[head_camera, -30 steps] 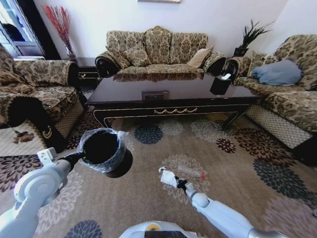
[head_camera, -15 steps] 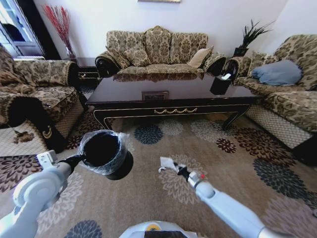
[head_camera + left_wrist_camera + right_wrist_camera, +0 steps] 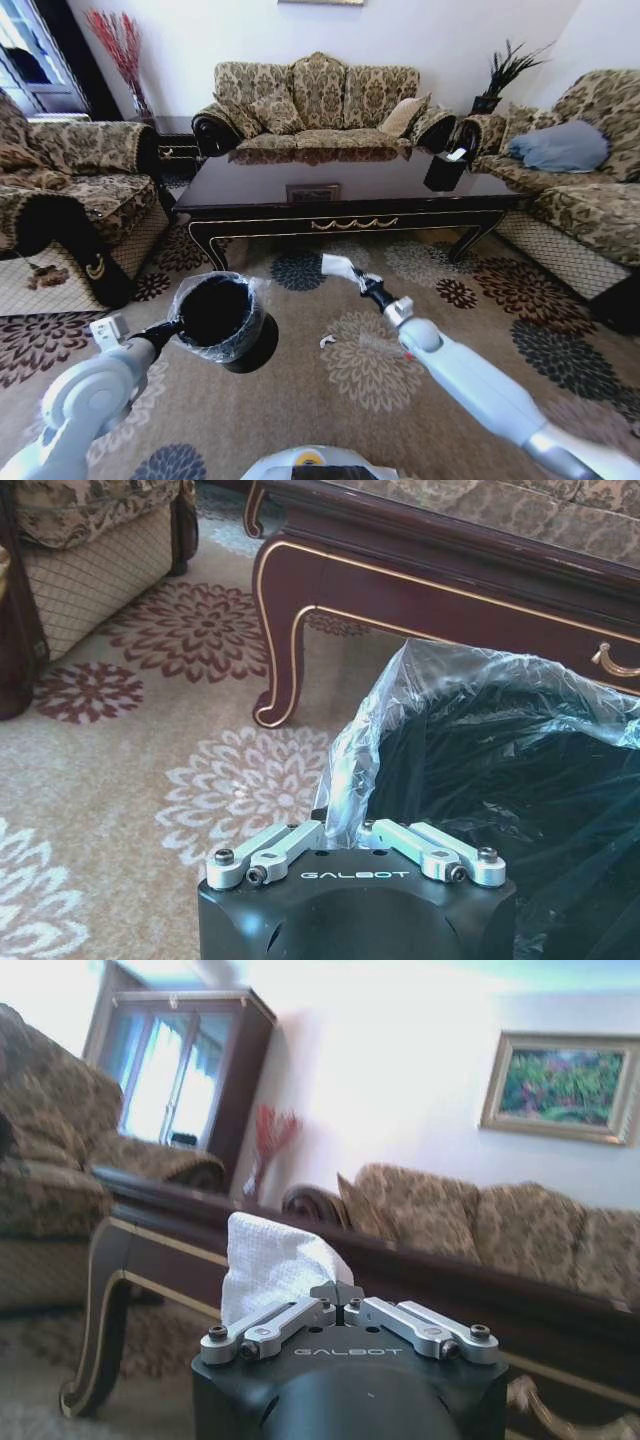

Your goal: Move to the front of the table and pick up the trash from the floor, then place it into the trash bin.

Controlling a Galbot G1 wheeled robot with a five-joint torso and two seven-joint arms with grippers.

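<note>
My right gripper (image 3: 362, 284) is raised above the carpet in front of the table (image 3: 340, 186), shut on the white paper piece (image 3: 340, 267). The right wrist view shows the paper (image 3: 268, 1260) pinched in that gripper (image 3: 345, 1306), with the table (image 3: 150, 1228) behind it. My left gripper (image 3: 176, 327) is shut on the rim of the trash bin (image 3: 222, 318) and holds it off the floor, to the left of the paper and lower. The bin's liner (image 3: 480, 750) bunches at the left gripper (image 3: 342, 830). A clear bottle (image 3: 374, 343) lies on the carpet, partly under my right forearm.
A small white scrap (image 3: 327, 340) lies on the carpet between bin and right arm. A black tissue box (image 3: 444, 170) stands on the table's right end. Sofas surround the table: one behind (image 3: 318, 100), one left (image 3: 70, 180), one right (image 3: 580, 170).
My right gripper has lifted the white paper off the carpet and carried it up and forward toward the table. The left arm with the bin has shifted slightly right.
</note>
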